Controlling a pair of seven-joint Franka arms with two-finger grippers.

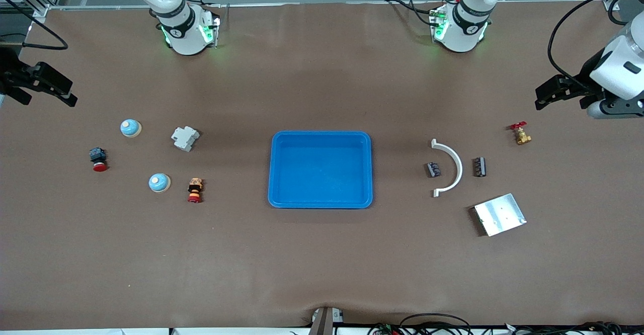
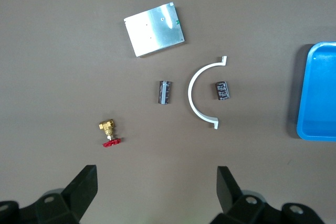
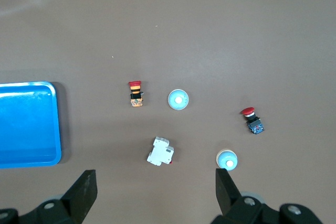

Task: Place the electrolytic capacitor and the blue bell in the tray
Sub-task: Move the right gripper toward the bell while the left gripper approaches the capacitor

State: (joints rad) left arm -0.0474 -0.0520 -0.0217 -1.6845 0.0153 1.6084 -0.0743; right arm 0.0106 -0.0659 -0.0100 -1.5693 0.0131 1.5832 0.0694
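1. From the front view we see the blue tray empty at the middle of the bench. Two blue bells sit toward the right arm's end — one nearer the camera beside an orange-and-red push button, the other farther, near a white circuit breaker and a red mushroom button. Toward the left arm's end, two dark electrolytic capacitors flank a white curved bracket, with a silver metal plate nearer the camera and a brass valve farther. The left end effector and right end effector hang over the bench ends, each well clear of the parts.

2. In the left wrist view the fingers stand spread wide with nothing between them. We judge the capacitor inside the bracket's curve the closer to the tray — but we should straddle its short width and descend clear of the bracket.

3. In the right wrist view the fingers are likewise spread and empty. For a bell, we would centre over the dome and grip low, since the rounded top may slip.
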